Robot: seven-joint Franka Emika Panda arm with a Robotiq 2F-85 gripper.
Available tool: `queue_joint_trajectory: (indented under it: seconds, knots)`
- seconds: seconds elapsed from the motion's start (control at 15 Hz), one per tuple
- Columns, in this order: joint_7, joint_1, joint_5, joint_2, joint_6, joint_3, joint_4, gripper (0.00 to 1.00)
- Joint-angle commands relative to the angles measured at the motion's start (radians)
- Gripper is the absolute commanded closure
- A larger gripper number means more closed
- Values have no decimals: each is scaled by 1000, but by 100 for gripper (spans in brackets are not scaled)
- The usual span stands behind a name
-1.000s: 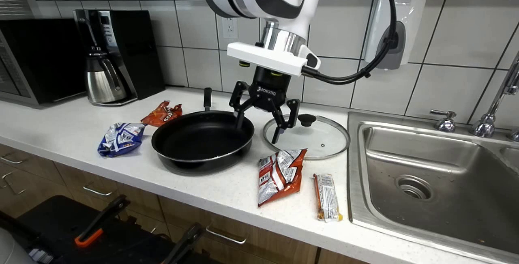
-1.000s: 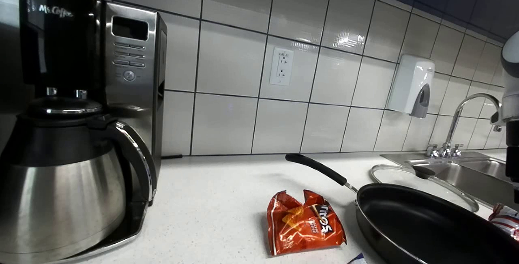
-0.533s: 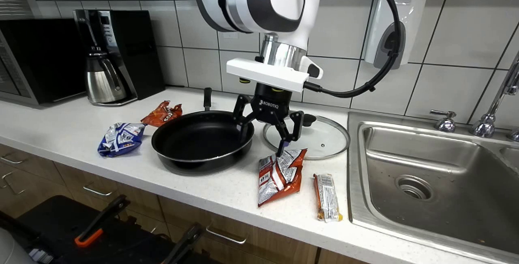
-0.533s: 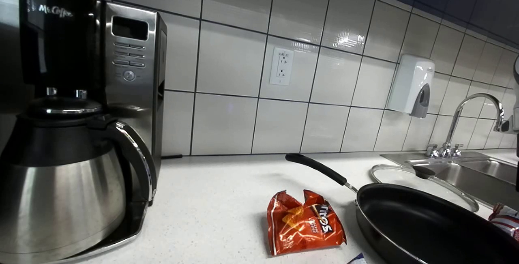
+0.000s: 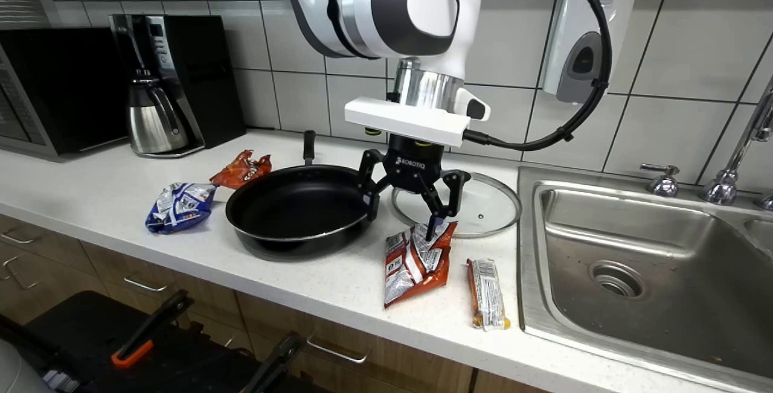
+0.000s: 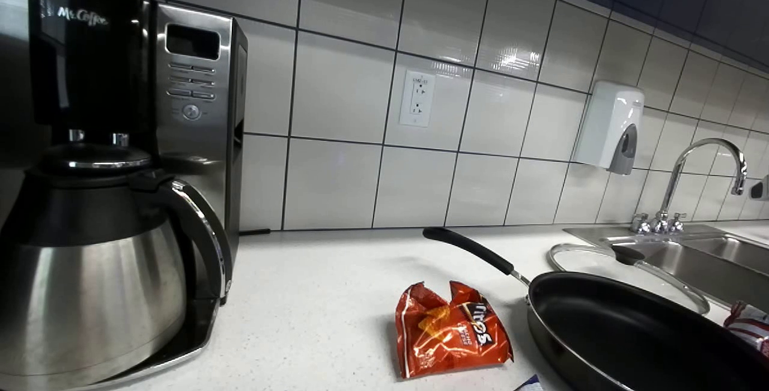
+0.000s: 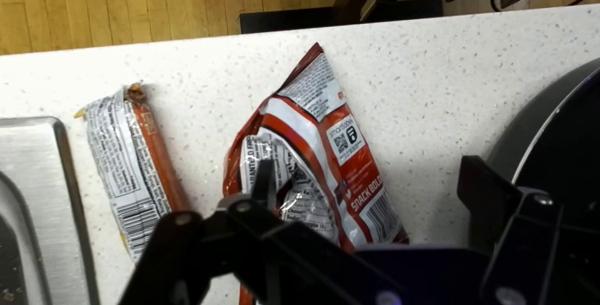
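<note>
My gripper (image 5: 401, 224) stands open with nothing between its fingers, just above a red, white and silver chip bag (image 5: 421, 265). In that exterior view, one finger overlaps the bag's upper end and the other overlaps the rim of a black frying pan (image 5: 290, 206); whether either touches cannot be told. In the wrist view the gripper (image 7: 369, 169) spans part of the chip bag (image 7: 300, 108), with one finger in front of it and the other beside the pan. A wrapped bar (image 7: 126, 164) lies near the bag. The bag's lower part is hidden by the gripper there.
A glass lid (image 5: 483, 215) lies behind the bag, beside the steel sink (image 5: 604, 224). Left of the pan are a blue bag (image 5: 181, 207) and an orange-red Doritos bag (image 6: 453, 331). A coffee maker (image 5: 187, 79) stands at the back. The counter's front edge runs close to the bag.
My gripper has come down and a little to the right in an exterior view, closer to the red bag. The arm has mostly left the right edge of an exterior view. Its jaws stay apart.
</note>
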Motion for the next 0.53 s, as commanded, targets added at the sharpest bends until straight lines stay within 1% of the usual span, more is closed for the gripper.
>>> queue_joint_trajectory:
  seconds: [0.0, 0.27, 0.33, 0.4, 0.47]
  knots:
    - [18, 1, -11, 20, 46, -4, -9, 0]
    - [21, 0, -18, 49, 63, -3, -1, 0]
    - [20, -1, -18, 54, 68, -3, 0, 25]
    - [17, -2, -17, 58, 71, -3, 1, 28]
    - [13, -4, -11, 61, 70, -2, 4, 35]
